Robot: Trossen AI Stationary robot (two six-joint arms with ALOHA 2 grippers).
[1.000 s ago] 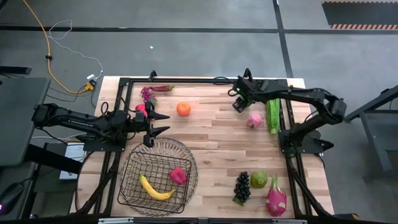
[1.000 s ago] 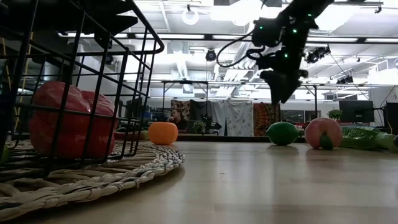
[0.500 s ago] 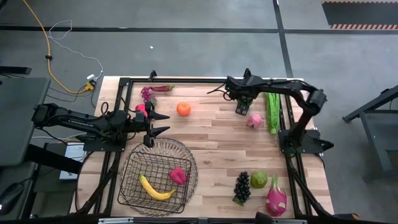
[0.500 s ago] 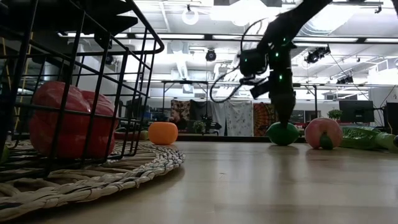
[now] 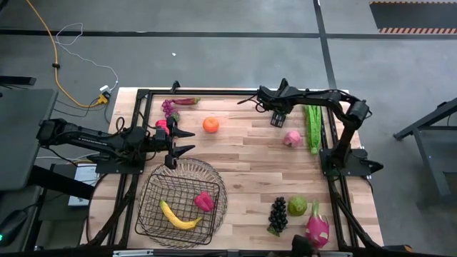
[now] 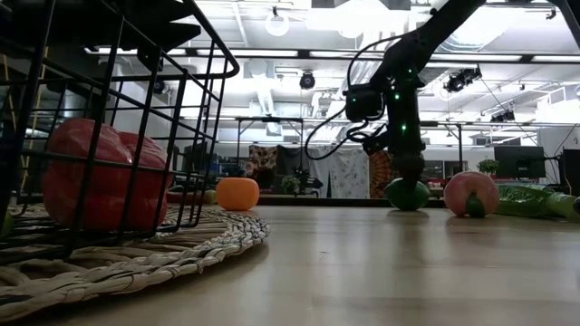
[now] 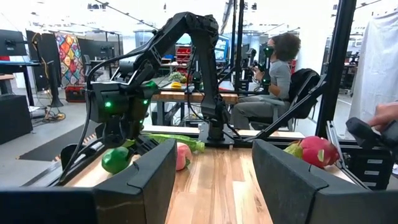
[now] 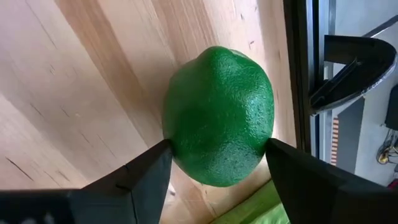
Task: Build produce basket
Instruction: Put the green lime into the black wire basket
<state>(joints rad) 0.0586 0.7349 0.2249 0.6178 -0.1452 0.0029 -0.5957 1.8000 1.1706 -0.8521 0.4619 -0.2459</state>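
The right hand (image 8: 217,155) is sitting down over the lime (image 8: 219,115) at the desk's (image 5: 250,171) far edge, fingers (image 8: 146,171) on both sides of it (not gripping it yet, lime still on the wood). The lime is looking bright green and pebbly. The left hand (image 5: 187,141) is hanging half open, holding nothing, by the basket (image 5: 151,191), which is carrying a banana (image 5: 177,216) and a red fruit (image 5: 204,200).

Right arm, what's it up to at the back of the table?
The right gripper is down on the lime, fingers on both sides of it. The lime sits on the table. The left gripper waits open beside the basket, which holds a banana and a red fruit.
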